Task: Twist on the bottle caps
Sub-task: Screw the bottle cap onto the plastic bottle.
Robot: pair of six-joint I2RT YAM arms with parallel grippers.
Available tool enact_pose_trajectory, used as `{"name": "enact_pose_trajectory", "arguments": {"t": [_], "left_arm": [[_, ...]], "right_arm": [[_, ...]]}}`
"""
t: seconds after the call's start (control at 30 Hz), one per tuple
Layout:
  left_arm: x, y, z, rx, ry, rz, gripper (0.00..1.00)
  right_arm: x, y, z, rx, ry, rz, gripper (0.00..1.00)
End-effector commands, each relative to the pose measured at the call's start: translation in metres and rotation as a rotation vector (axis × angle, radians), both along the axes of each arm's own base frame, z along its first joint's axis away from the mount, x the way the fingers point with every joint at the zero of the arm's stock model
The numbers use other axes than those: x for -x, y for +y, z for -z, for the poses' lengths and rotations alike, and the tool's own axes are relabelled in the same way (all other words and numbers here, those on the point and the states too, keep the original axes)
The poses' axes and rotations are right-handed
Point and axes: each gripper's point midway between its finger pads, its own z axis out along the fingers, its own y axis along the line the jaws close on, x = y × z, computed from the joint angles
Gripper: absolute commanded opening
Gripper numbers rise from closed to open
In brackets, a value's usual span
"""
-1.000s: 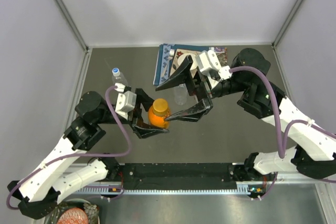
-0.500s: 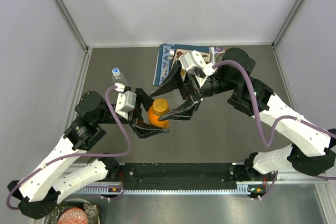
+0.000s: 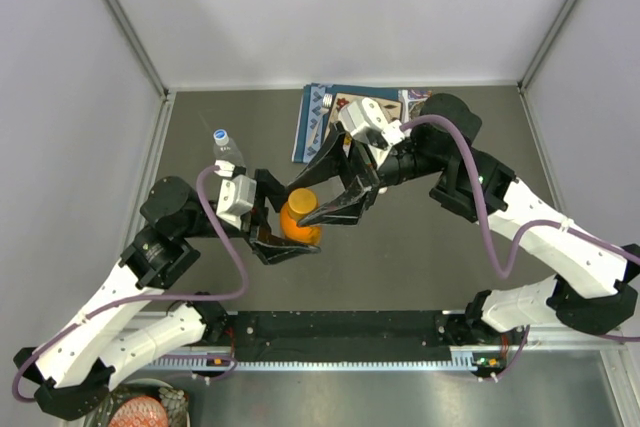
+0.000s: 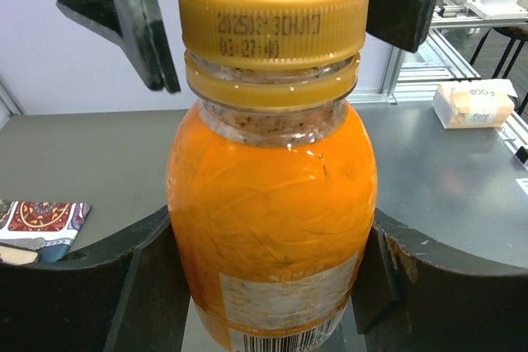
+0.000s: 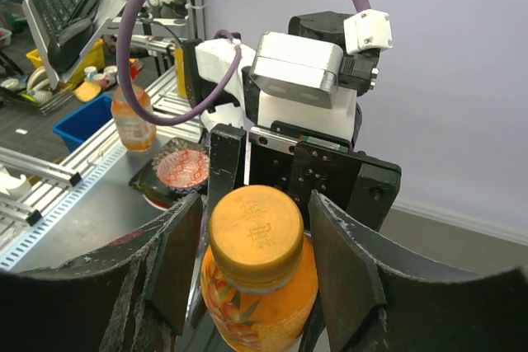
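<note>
Bottle: the orange bottle (image 4: 272,220) is upright held in the air over the middle of the worktop (image 3: 420,257), its long axis vertical.
Left gripper: my left gripper (image 3: 292,219) is clamped on the bottle's belly from the left side, one finger against each flank, so the body is braced.
Cap: the orange cap (image 4: 274,7) sits on the neck. It looks level, but I can't tell how far its thread is engaged.
Right gripper: my right gripper (image 5: 256,204) reaches in from the far right at cap height, with the jaws drawn in narrow and one either side of the cap.
Contact: the wrist view leaves at most a sliver on each side, so I cannot tell whether the pads bite.
Key relation: the cap lies squarely between the right jaws and in line with the bottle's axis, so the twist belongs to the right arm.
Judgement: next is pinching the cap and turning about that vertical axis.
</note>
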Motion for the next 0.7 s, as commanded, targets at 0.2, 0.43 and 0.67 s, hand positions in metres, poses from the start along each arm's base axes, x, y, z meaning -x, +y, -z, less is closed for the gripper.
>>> {"name": "enact_pose_trajectory", "arguments": {"t": [0.2,0.43,0.67], "left_arm": [[-0.001,0.003,-0.012,0.049,-0.042,-0.015,0.07],[-0.003,0.004,-0.012,0.052,-0.04,-0.027,0.07],[-0.011,0.005,-0.012,0.054,-0.042,-0.077,0.07]], "right_arm": [[0.003,-0.002,-0.005,-0.025,-0.009,-0.019,0.5],[0.003,-0.003,-0.005,-0.03,-0.009,-0.018,0.43],[0.001,0.001,0.005,-0.002,0.024,-0.016,0.35]]}}
